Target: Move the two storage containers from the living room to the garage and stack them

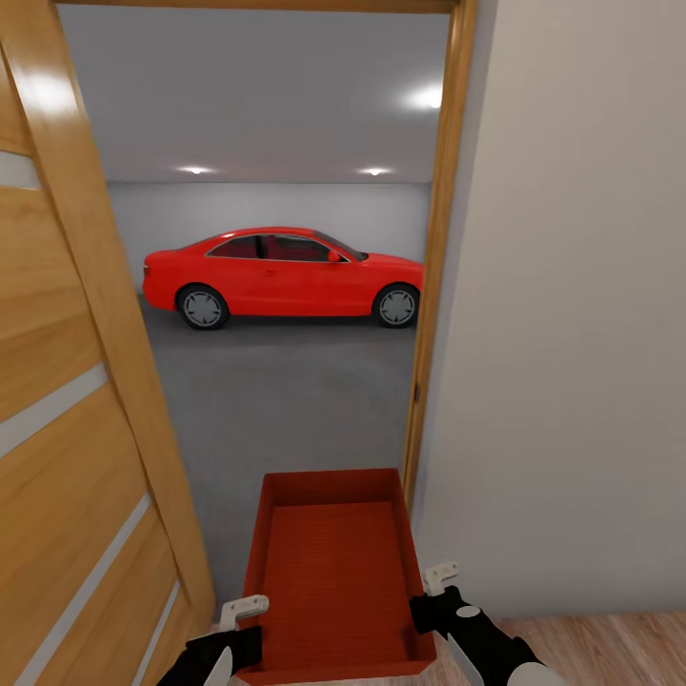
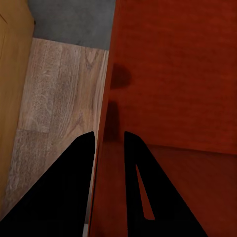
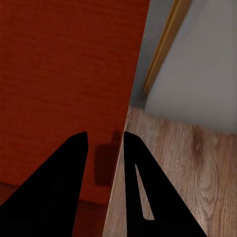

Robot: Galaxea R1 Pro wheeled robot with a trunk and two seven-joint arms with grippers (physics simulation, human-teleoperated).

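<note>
I hold one red-orange storage container point(image 1: 333, 572) level in front of me, low in the head view, right at a doorway. My left gripper point(image 1: 238, 624) is shut on its left wall point(image 2: 106, 143), one finger inside and one outside. My right gripper point(image 1: 429, 600) is shut on its right wall point(image 3: 121, 148) the same way. The bin is empty. Through the doorway lies the garage with its dark grey concrete floor point(image 1: 286, 400) and a red car point(image 1: 286, 276). The second container is out of view.
An open wooden door point(image 1: 67, 429) stands close on my left. The wooden door frame point(image 1: 433, 286) and a beige wall point(image 1: 572, 333) are close on my right. Light wood-plank flooring point(image 2: 54, 98) is under the bin. The car stands across the far side of the garage.
</note>
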